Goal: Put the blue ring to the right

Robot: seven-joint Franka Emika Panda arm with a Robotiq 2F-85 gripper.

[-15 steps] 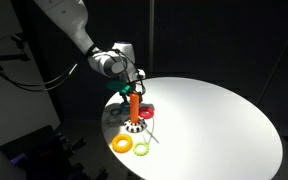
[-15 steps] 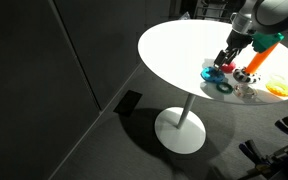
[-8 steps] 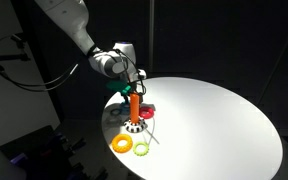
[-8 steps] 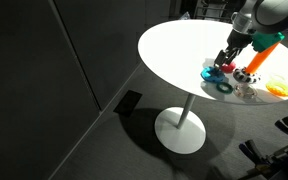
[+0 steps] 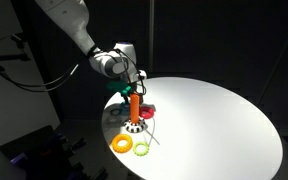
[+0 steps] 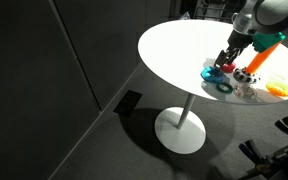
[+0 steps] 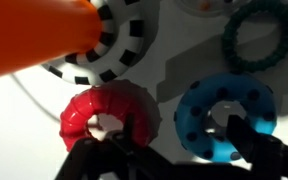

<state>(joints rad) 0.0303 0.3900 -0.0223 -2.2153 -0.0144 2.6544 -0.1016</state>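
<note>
In the wrist view the blue ring [image 7: 224, 117] lies flat on the white table, right of the dark red ring [image 7: 109, 115]. My gripper [image 7: 179, 145] is low over both with its fingers apart. One finger is over the red ring and the other is at the blue ring's hole. It holds nothing. In an exterior view the gripper [image 6: 227, 62] hovers just above the blue ring [image 6: 211, 72] near the table's edge. In an exterior view the gripper [image 5: 134, 86] partly hides the blue ring.
An orange peg [image 5: 134, 104] on a black-and-white base [image 7: 109, 55] stands beside the gripper. A dark teal ring [image 7: 261, 35], an orange ring [image 5: 121, 143] and a yellow-green ring [image 5: 141, 149] lie nearby. The round white table [image 5: 214, 120] stretches away from the rings.
</note>
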